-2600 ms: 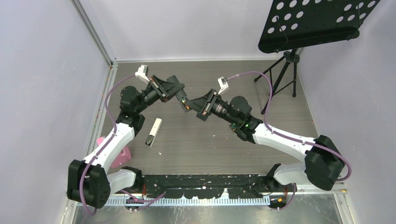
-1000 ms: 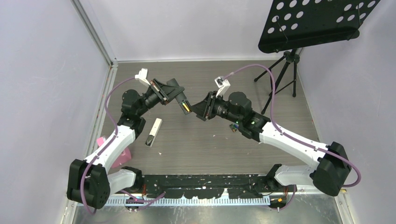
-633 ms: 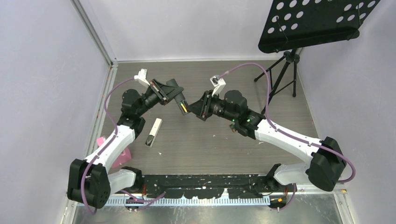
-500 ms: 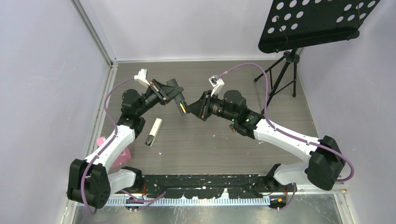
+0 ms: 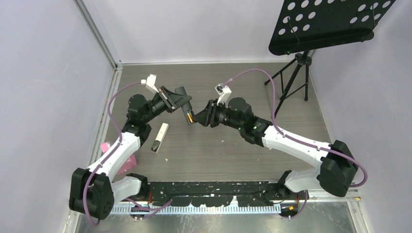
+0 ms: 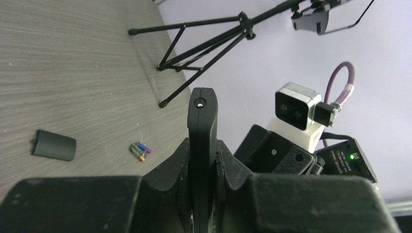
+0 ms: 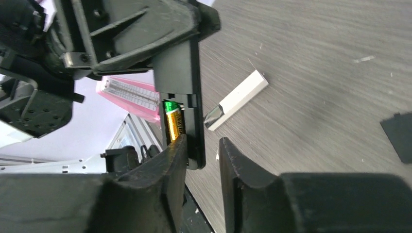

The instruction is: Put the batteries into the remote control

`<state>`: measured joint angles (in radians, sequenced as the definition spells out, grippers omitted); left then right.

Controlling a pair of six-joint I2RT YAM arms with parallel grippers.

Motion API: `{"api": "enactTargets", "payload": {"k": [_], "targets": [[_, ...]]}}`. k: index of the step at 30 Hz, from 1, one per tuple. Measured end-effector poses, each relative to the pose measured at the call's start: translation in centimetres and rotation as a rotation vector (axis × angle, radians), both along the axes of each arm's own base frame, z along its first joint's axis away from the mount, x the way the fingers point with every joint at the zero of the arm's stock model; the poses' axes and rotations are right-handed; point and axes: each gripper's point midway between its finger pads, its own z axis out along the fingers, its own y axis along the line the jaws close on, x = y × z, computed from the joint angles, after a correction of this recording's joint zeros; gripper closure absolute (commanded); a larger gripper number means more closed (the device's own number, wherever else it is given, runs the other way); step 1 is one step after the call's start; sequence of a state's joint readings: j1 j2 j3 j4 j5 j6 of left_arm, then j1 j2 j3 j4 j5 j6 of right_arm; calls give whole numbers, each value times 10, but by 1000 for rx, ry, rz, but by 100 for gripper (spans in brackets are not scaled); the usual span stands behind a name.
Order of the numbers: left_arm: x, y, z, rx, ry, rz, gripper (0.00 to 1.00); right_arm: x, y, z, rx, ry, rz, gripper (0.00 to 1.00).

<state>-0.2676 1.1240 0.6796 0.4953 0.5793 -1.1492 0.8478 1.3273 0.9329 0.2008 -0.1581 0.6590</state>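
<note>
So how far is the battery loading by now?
Done: the cover is off, lying on the table, and one battery sits in the remote. In hand: the left gripper clamps the remote while the open right gripper is at that battery. Left: probably more from the loose batteries, then the cover.

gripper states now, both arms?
left gripper: shut on the remote.
right gripper: open, holding nothing; its fingers sit at the remote's end by the battery.
</note>
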Motion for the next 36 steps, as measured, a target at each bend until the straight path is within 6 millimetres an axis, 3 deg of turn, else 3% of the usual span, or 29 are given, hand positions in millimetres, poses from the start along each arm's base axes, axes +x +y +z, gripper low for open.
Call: {"api": "enactTargets", "payload": {"k": [3,6,10,15,22,29,36], "targets": [[-11,-2,-7,66,-45,-30,100,-6,-8,-13,-31,14,-18,47],[-20,-4,-13,133,-93,-59,100,-11,-18,-22,-49,21,-31,42],[-31,-6,-26,221,-132,-106,100,-13,-25,-30,-76,10,-30,39],[-35,-6,-51,308,-111,-137,100,-17,-21,-32,-84,-13,17,38],[-24,-13,-88,430,-6,-122,100,-20,-11,-56,-149,-10,37,41],[-11,-36,-152,690,191,-88,100,-11,-21,-108,-262,69,-91,53],[-8,-47,-204,934,339,-30,100,-12,-48,-162,-354,185,-212,53]]}}
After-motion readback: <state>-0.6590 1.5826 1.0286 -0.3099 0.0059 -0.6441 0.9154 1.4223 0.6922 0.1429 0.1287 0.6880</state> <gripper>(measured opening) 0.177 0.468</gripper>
